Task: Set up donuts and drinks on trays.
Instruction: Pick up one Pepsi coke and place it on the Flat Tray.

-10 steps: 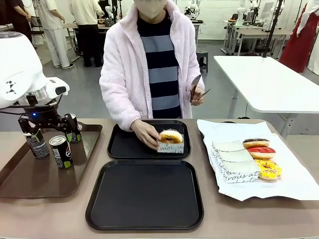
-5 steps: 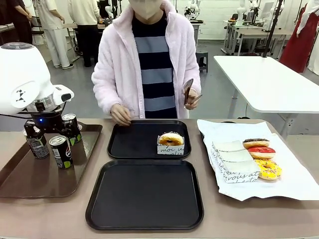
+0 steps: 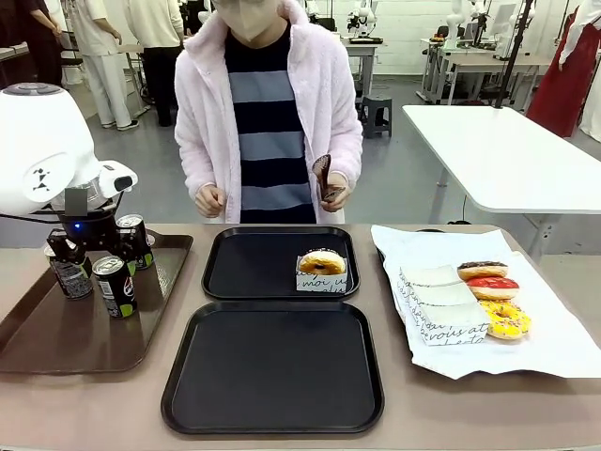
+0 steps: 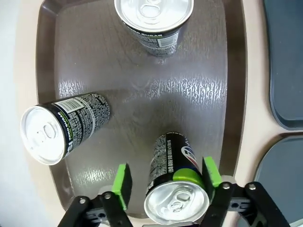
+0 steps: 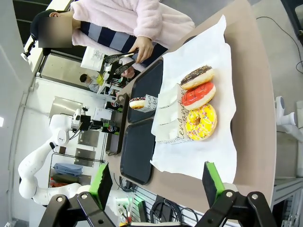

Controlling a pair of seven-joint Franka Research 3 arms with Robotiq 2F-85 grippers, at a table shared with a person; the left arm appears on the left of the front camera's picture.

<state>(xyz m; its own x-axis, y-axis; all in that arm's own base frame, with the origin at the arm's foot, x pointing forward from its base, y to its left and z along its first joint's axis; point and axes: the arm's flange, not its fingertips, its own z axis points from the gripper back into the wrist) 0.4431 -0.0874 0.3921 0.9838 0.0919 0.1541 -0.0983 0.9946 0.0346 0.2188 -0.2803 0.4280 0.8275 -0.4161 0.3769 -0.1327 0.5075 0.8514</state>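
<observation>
Three drinks (image 3: 115, 285) stand on a brown tray (image 3: 56, 348) at the left. My left gripper (image 3: 92, 244) hangs over them. In the left wrist view it (image 4: 166, 177) is closing, its green pads either side of one can (image 4: 176, 201), with a gap at one pad. Two black trays lie in the middle, the near one (image 3: 274, 413) bare. The far tray (image 3: 235, 272) holds a tan donut (image 3: 321, 263) in a white sleeve. Chocolate (image 3: 482, 270), red (image 3: 492, 284) and yellow (image 3: 505, 319) donuts lie on white paper. My right gripper (image 5: 157, 184) is open and holds nothing.
A person stands at the far side with tongs (image 3: 324, 178) in one hand, both hands off the table. Spare white sleeves (image 3: 437, 301) lie on the paper (image 3: 563, 348) beside the donuts. Bare tabletop runs along the front edge.
The person let go of the sleeved donut on the far tray, drew the hand back and straightened up. My left gripper moved down over the cans.
</observation>
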